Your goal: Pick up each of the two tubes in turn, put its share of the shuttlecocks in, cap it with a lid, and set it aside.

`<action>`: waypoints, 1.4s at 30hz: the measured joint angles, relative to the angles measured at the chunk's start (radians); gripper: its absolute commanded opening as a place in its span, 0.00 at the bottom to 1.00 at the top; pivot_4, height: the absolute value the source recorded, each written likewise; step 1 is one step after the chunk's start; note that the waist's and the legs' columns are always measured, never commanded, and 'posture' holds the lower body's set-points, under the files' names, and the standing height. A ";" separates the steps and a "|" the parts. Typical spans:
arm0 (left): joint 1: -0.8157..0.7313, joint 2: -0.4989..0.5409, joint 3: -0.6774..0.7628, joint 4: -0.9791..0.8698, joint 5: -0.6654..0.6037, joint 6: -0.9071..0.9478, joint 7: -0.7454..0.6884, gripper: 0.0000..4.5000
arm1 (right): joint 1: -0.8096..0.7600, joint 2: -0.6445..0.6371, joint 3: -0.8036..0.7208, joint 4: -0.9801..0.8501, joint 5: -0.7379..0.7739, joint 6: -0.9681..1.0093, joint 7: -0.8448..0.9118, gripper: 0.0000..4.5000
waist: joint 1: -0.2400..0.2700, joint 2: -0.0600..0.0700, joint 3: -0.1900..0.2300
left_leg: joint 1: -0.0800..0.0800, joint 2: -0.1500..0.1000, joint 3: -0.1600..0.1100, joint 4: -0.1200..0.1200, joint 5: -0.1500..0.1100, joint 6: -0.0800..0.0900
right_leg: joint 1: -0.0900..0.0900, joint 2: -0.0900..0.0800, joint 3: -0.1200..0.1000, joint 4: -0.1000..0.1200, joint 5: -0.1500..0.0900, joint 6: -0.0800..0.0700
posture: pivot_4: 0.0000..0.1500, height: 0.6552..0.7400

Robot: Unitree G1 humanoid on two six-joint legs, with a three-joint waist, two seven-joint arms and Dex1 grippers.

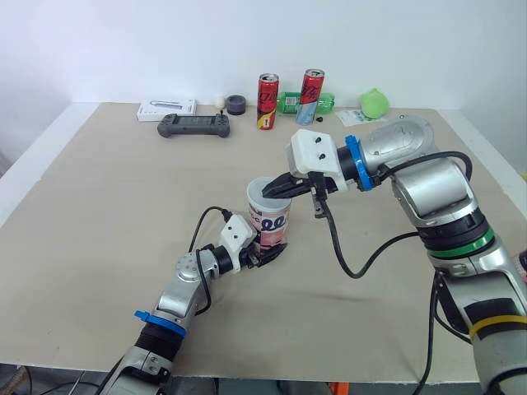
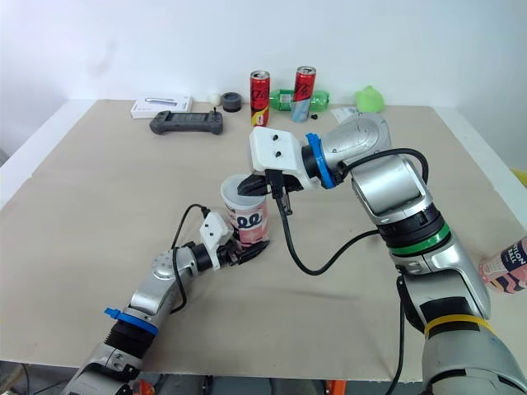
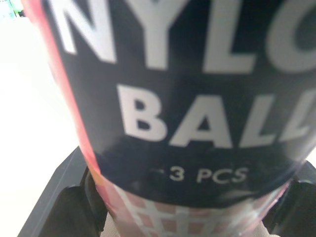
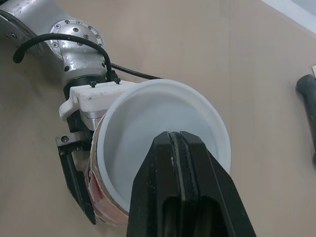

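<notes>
- White flat box [image 1: 165, 109] and dark grey controller [image 1: 193, 125] lie side by side at the far edge of the beige table [image 1: 99, 214], well beyond the L gripper and off to its left.
- Small white ball [image 1: 219, 101] and a black round piece [image 1: 236, 104] sit just right of the controller, also far from both grippers.
- L gripper [image 1: 265, 253]: clamped on the tube's lower end, one black finger [image 3: 64, 200] on each side of it.
- Tube [image 1: 269, 222]: pink-and-white w/ a dark printed band, about upright between the two grippers, L gripper low on it and R gripper at its top. Can't tell if its base touches the table.
- White lid [image 4: 163, 118]: seated on the tube's mouth, right under the R gripper's tips.
- R gripper [image 1: 278, 188]: fingers pressed together, nothing between them, tips lying on the lid near its middle.
- Two red cans [image 1: 268, 101] stand upright beyond the R gripper, a green bottle [image 1: 288, 103] lying between them.
- Green round thing [image 1: 373, 103] is farther right, well apart from the R gripper.
</notes>
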 measured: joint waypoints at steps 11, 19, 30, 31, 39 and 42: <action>0.002 0.000 0.000 -0.001 0.001 0.000 0.000 0.72 | 0.017 -0.005 0.005 -0.034 -0.018 0.012 0.004 0.01 | 0.000 0.000 0.000 | 0.001 0.000 0.000 0.000 0.000 0.000 | 0.001 0.000 0.000 0.000 0.000 0.000 | 1.00 1.00; 0.003 0.001 0.000 -0.001 0.003 -0.002 0.001 0.72 | 0.021 -0.006 0.007 -0.044 -0.028 0.012 0.008 0.01 | 0.000 0.001 -0.001 | 0.001 0.000 0.000 0.000 0.000 0.000 | 0.001 0.000 0.000 0.000 0.000 0.000 | 1.00 1.00; 0.003 0.001 0.000 0.002 0.008 0.000 0.004 0.72 | 0.036 -0.005 0.019 -0.064 -0.093 -0.049 0.008 0.01 | 0.000 0.002 -0.002 | 0.004 0.000 0.000 0.000 0.000 0.000 | 0.003 0.000 0.000 0.000 0.000 0.000 | 1.00 1.00; 0.004 0.002 0.000 0.002 0.009 0.001 0.004 0.72 | 0.038 -0.005 0.025 -0.065 -0.109 -0.063 0.008 0.01 | 0.000 0.003 -0.003 | 0.005 0.000 0.000 0.000 0.000 0.000 | 0.003 0.000 0.000 0.000 0.000 0.000 | 1.00 1.00; 0.011 0.001 -0.002 0.013 0.017 0.004 0.006 0.72 | 0.071 0.007 0.038 -0.078 -0.180 -0.119 0.008 0.01 | -0.001 0.000 -0.017 | 0.011 0.001 0.000 -0.001 -0.002 -0.003 | 0.008 0.000 -0.001 0.000 -0.003 -0.002 | 1.00 1.00; 0.015 -0.001 -0.004 0.019 0.017 0.005 0.007 0.72 | 0.083 0.017 0.038 -0.079 -0.195 -0.120 0.008 0.01 | -0.001 -0.001 -0.026 | 0.014 0.001 0.000 -0.001 -0.005 -0.004 | 0.011 0.000 -0.001 0.000 -0.005 -0.003 | 1.00 1.00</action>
